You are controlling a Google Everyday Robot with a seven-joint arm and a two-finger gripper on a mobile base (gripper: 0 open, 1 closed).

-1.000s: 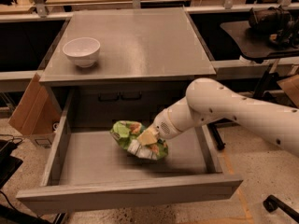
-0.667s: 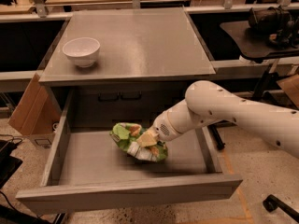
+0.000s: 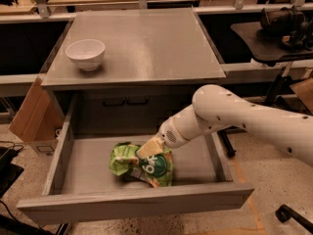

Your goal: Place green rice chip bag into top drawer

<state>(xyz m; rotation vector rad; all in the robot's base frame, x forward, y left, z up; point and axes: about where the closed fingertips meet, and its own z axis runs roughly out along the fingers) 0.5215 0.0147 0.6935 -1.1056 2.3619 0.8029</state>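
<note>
Cardboard box (image 3: 29, 116): one, brown, leaning at the left of the table; its lower edge is in view beside the drawer's left wall.
White bowl (image 3: 85, 54): one, upright on the left of the table top, well apart from the bag.
Table (image 3: 156, 38): one, grey, with a flat top; its far edge runs into the dim benches behind.
Top drawer (image 3: 137, 203): one, pulled out wide towards the camera, with its grey bottom and front panel in plain sight.
Green rice chip bag (image 3: 128, 160): one, crumpled, lying inside the top drawer on its bottom, about mid-width and nearer the front panel. Part of its white lettering is covered by the gripper.
Gripper (image 3: 149, 148): one, tan-tipped, down in the drawer and touching the top of the bag. Its tip is pressed into the foil, but it has let go of the bag.
Arm (image 3: 244, 116): one, white, reaching in from the right; cut off at the right edge.
Dark equipment (image 3: 286, 23): top right, too dim to make out.
</note>
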